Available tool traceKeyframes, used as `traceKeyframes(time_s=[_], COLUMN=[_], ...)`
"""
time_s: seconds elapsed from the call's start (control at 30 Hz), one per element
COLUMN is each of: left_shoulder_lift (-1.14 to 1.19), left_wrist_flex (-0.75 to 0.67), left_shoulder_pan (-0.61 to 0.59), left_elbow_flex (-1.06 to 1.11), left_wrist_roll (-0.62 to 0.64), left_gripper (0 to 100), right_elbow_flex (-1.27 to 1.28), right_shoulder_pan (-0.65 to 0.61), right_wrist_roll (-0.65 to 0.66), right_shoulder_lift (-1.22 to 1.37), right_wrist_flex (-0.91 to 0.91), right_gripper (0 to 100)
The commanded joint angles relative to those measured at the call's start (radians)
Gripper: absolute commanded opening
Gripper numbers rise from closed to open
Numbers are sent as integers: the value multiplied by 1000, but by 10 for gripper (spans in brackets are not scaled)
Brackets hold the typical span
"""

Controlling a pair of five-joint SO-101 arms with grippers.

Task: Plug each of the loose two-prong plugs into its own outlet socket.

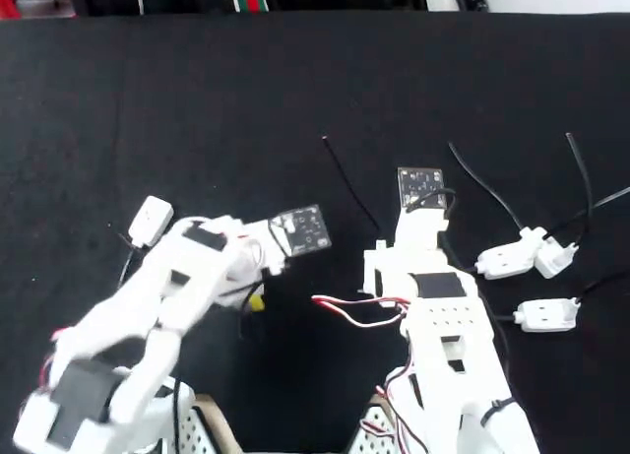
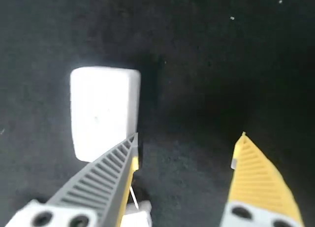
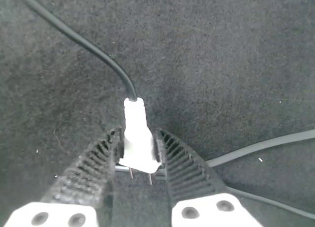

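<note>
My right gripper (image 3: 139, 153) is shut on a white two-prong plug (image 3: 137, 138). Its prongs point back toward the wrist, and its black cable (image 3: 83, 37) runs away over the black cloth. In the left wrist view my left gripper (image 2: 187, 138) stands open just above the cloth, with a white plug low in the gap between its grey finger (image 2: 106, 170) and its yellow finger (image 2: 258, 175). A white socket block (image 2: 103, 111) lies right beside the grey fingertip. In the high view a white socket block (image 1: 151, 221) lies beside the left arm (image 1: 187, 277), and a thin black cable (image 1: 349, 188) leads toward the right arm (image 1: 433, 277).
Three white plug or socket pieces with black cables lie at the right: two close together (image 1: 507, 260) (image 1: 556, 257) and one nearer the front (image 1: 546, 314). The black cloth (image 1: 197, 109) covers the whole table. Red and white servo wires (image 1: 354, 311) hang between the arms.
</note>
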Motion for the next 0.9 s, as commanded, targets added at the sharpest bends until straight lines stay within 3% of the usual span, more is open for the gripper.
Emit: traceKeyframes(time_s=[0.0,0.23,0.43,0.57,0.7,0.87], left_shoulder_lift=[72,-9,-158,-126,-5,100], left_wrist_flex=[5,-84,-391,-503,-526,-494], left_shoulder_pan=[-64,-82,-124,-145,-173,-196], left_elbow_flex=[-159,-41,137,125,12,-73], left_wrist_roll=[-23,-44,-35,57,158,169], left_gripper=[296,296,300,300,300,299], right_elbow_flex=[-41,-41,-41,-41,-41,-38], right_shoulder_pan=[6,32,28,28,28,28], right_wrist_roll=[8,8,8,8,8,8], right_shoulder_lift=[-19,-19,-19,-18,-18,-18], right_wrist_flex=[-6,-25,-25,-26,-26,-26], right_gripper=[12,12,12,12,12,12])
